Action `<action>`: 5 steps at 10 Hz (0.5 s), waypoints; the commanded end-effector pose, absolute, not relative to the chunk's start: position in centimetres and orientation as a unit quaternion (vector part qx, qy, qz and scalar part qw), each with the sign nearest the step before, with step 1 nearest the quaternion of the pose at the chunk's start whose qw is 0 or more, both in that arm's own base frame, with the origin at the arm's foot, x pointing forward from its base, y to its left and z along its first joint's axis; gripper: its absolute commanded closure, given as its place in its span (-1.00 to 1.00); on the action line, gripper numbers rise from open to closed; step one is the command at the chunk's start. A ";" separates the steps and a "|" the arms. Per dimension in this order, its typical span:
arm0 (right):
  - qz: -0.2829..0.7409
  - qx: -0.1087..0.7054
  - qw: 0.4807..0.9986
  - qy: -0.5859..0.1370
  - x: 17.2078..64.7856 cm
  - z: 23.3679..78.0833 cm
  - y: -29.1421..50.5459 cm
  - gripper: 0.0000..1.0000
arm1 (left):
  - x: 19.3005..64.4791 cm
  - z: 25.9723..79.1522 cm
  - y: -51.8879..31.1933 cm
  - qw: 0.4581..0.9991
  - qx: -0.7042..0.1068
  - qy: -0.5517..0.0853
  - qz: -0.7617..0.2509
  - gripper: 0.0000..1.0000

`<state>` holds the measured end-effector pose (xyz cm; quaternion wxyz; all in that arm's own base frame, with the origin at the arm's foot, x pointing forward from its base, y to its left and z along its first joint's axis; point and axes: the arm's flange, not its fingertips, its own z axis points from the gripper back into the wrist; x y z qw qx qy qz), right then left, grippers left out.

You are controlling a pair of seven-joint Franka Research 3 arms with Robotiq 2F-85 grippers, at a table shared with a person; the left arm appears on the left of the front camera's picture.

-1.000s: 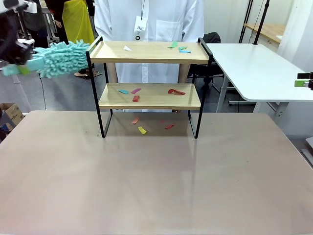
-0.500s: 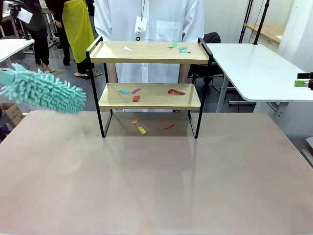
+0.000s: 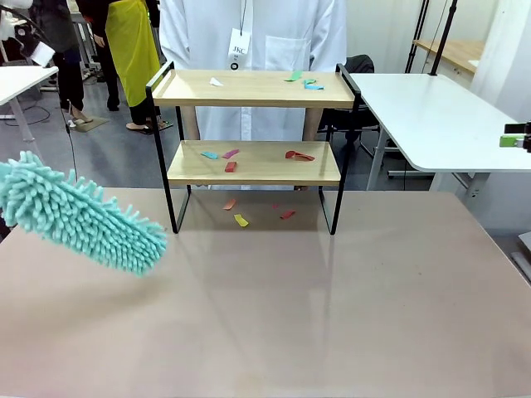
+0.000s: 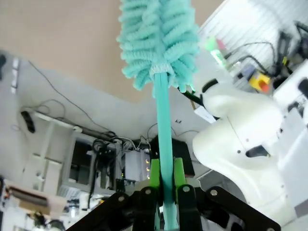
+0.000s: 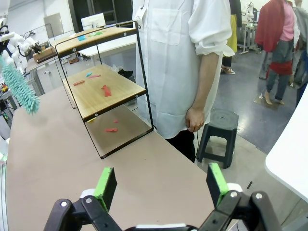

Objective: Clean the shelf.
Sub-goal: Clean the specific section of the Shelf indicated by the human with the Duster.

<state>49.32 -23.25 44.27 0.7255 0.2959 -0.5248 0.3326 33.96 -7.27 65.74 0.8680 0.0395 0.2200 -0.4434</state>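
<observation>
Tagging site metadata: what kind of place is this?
Likely a robotics lab: a person in a white coat behind the shelf, a white work table alongside, cables on the floor.

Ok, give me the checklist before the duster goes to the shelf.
1. Grip: left claw shut on the handle of the duster: ok.
2. Duster head apart from the shelf, off to the shelf's left: ok.
3. Shelf clean: paper scraps lie on both boards and on the table beneath it: not ok.
4. Right claw open, empty, away from the shelf: ok.
5. Person's hands away from the shelf: one hand hangs at the person's side, the other is hidden: cannot tell.
</observation>
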 end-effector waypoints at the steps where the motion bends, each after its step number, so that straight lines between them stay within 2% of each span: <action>1: 0.336 0.293 0.726 -0.524 49.3 44.5 -23.1 -1.00 | 33.1 65.1 -7.2 0.843 0.031 0.231 -0.486 0.74; 4: 0.336 0.293 0.726 -0.524 49.3 44.5 -23.1 -1.00 | 32.7 64.6 -7.2 0.846 0.004 0.167 -0.506 0.74; 5: 0.336 0.293 0.726 -0.524 49.3 44.5 -23.1 -1.00 | 33.0 64.8 -8.4 0.841 0.035 0.224 -0.491 0.74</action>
